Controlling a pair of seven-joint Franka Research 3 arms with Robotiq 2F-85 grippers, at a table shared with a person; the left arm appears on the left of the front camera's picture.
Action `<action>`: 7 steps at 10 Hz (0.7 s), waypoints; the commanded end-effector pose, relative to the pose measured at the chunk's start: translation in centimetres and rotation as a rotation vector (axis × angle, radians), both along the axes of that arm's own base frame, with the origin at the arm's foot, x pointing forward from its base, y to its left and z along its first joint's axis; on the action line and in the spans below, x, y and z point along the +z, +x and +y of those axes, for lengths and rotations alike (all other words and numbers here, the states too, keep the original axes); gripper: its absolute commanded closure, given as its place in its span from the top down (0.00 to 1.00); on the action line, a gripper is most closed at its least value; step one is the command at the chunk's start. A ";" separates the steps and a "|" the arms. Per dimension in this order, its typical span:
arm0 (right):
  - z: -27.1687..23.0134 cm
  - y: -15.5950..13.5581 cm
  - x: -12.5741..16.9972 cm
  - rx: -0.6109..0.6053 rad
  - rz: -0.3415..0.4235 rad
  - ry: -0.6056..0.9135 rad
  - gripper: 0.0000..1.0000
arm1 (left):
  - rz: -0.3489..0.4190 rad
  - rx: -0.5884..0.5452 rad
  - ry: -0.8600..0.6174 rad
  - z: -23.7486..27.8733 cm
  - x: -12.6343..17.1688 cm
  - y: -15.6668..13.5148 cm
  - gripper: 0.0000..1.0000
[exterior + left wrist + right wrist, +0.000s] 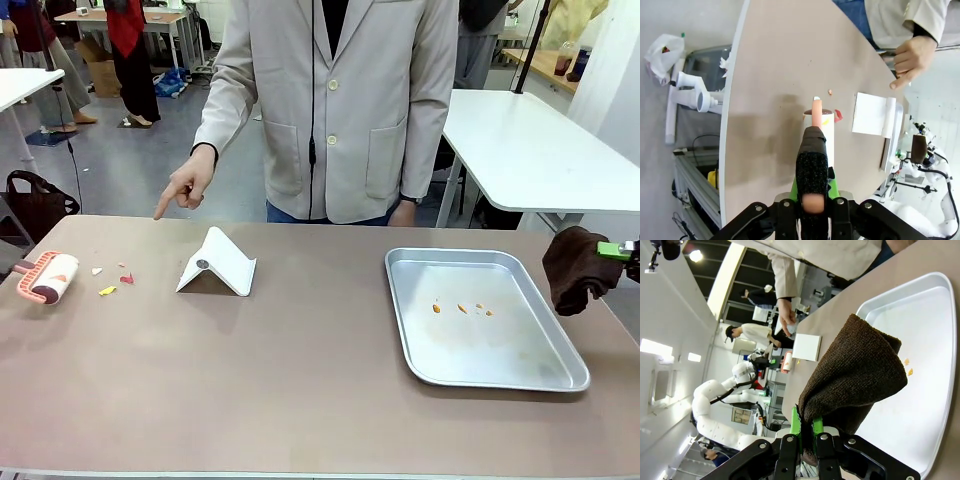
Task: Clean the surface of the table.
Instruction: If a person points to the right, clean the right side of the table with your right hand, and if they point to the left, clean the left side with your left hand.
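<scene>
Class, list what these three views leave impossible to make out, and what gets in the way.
- Front view: right end effector, hidden by the dark brown cloth and cut by the edge.
- Front view: orange crumbs in the silver metal tray, too small to identify.
- Left wrist view: white lint roller drum, partly behind its own black-wrapped handle.

Cloth [575, 268] hides tips of R gripper [612, 250], rest cut off at frame edge. Bits [107, 291] by roller [50, 277] & in tray [420, 340] too small to ID.
</scene>
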State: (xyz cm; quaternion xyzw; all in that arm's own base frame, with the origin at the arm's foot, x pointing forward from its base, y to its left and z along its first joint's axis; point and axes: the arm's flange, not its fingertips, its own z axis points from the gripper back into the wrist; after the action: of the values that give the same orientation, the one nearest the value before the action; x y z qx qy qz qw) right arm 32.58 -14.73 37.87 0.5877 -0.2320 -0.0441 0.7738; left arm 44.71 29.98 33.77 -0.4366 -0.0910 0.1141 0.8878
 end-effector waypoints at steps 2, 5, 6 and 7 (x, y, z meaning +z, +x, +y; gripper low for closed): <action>0.1 -0.1 0.5 0.001 0.000 0.003 0.08 | 0.017 -0.032 0.052 -2.1 -0.5 -0.7 0.22; 0.1 -0.1 0.5 0.001 0.000 0.003 0.08 | -0.084 -0.009 0.047 -2.3 -0.5 -1.0 0.22; 0.1 -0.1 0.5 0.001 0.000 0.003 0.08 | -0.120 -0.003 0.037 -2.2 -0.1 -1.3 0.22; 0.1 -0.1 0.5 0.001 0.000 0.003 0.08 | -0.150 0.013 0.028 -2.0 0.2 -1.4 0.22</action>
State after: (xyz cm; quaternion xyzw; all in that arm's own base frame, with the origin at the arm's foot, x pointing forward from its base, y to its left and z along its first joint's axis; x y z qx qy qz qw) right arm 32.58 -14.73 37.87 0.5877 -0.2320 -0.0441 0.7738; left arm 44.04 28.33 33.76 -0.4240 -0.1233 0.0905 0.8927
